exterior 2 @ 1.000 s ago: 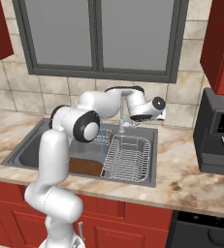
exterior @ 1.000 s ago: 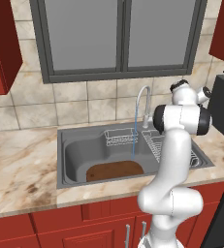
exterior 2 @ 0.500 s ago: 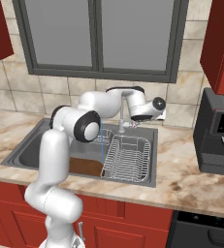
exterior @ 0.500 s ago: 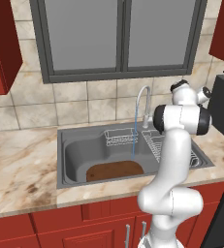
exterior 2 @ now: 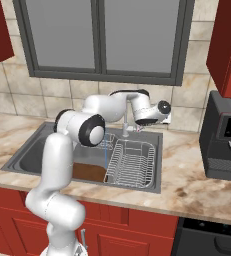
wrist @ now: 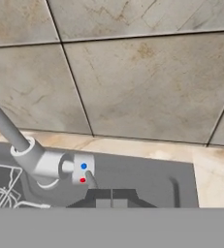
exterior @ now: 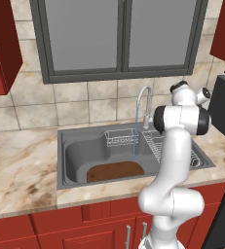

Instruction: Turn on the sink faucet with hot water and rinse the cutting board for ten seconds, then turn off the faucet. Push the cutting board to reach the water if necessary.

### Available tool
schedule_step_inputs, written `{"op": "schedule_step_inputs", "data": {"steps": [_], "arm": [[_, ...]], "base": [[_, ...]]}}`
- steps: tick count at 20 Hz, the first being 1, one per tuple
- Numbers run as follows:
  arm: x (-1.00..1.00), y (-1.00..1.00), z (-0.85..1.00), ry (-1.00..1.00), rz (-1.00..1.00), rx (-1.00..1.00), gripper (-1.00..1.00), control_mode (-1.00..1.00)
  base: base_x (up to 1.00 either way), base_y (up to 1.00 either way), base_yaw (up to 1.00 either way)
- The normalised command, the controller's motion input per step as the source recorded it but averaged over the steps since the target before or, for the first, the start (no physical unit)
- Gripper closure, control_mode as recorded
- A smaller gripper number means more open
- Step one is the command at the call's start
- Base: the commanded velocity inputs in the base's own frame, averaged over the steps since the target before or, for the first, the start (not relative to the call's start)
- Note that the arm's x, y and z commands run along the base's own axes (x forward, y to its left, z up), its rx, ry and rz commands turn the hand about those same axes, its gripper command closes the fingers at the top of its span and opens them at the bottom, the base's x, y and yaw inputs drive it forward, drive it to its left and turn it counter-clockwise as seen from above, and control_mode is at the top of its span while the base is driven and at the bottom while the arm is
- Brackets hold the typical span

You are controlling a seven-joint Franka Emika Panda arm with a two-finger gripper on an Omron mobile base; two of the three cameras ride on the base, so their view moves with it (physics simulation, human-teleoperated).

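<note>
Now the shut, empty fingers [wrist: 111,202] sit just beside the faucet [wrist: 45,162] lever [wrist: 87,177], water [exterior: 134,136] hitting the board [exterior: 115,171].

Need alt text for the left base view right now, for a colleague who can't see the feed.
A thin stream of water runs from the sink faucet into the sink, landing at the far edge of the cutting board lying on the basin floor. The white arm reaches toward the faucet's base.

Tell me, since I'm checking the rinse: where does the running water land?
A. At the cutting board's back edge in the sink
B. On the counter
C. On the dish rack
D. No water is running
A: the water drops from the sink faucet to the cutting board at its rear edge.
</note>
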Motion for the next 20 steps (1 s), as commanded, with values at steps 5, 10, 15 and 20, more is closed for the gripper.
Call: {"op": "schedule_step_inputs", "data": {"steps": [5, 10, 15, 20], "arm": [[0.14, 0.00, -0.11, 0.00, 0.01, 0.00, 1.00, -1.00], [0.02, 0.00, -0.21, 0.00, 0.01, 0.00, 1.00, -1.00], [0.00, 0.00, -0.13, 0.00, 0.01, 0.00, 1.00, -1.00], [0.00, 0.00, -0.07, 0.00, 0.01, 0.00, 1.00, -1.00]], "base": [[0.00, 0.00, 0.00], [0.00, 0.00, 0.00], [0.00, 0.00, 0.00], [0.00, 0.00, 0.00]]}}
